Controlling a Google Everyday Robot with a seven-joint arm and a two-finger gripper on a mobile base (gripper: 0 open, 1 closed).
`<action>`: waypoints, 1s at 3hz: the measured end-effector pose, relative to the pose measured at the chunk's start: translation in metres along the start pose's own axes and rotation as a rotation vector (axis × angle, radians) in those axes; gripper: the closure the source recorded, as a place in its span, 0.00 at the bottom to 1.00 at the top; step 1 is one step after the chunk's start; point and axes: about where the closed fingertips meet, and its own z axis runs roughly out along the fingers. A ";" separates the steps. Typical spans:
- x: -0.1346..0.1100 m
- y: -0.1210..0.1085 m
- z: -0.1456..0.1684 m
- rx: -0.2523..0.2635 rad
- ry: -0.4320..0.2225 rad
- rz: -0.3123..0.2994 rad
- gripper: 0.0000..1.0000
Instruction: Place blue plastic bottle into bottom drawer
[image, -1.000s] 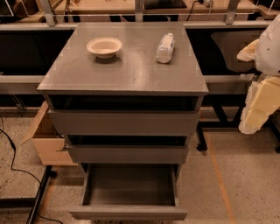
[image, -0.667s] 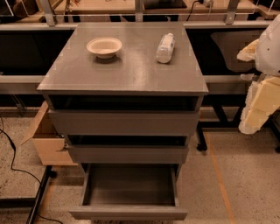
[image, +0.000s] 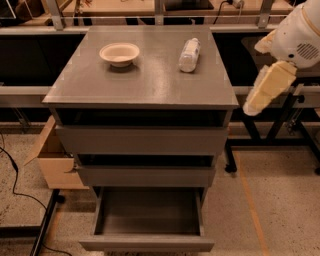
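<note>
The blue plastic bottle (image: 189, 54) lies on its side on the cabinet top (image: 145, 82), at the back right. The bottom drawer (image: 148, 243) is pulled out and nothing shows inside it. The two drawers above it are slightly ajar. My gripper (image: 256, 102) is the cream-coloured end of the white arm (image: 300, 37). It hangs off the cabinet's right edge, well above the top, to the right of the bottle and nearer the front. It holds nothing.
A white bowl (image: 119, 53) sits on the cabinet top at the back left. An open cardboard box (image: 52, 162) stands on the floor left of the cabinet. A black table frame (image: 280, 135) stands to the right, and a cable (image: 15, 185) runs on the floor at left.
My arm and gripper have moved left, closer to the cabinet's right edge. The bottle, bowl and drawers have not moved.
</note>
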 end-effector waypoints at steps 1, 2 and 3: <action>-0.019 -0.033 0.019 0.026 -0.099 0.100 0.00; -0.021 -0.033 0.021 0.028 -0.109 0.103 0.00; -0.029 -0.043 0.029 0.046 -0.164 0.129 0.00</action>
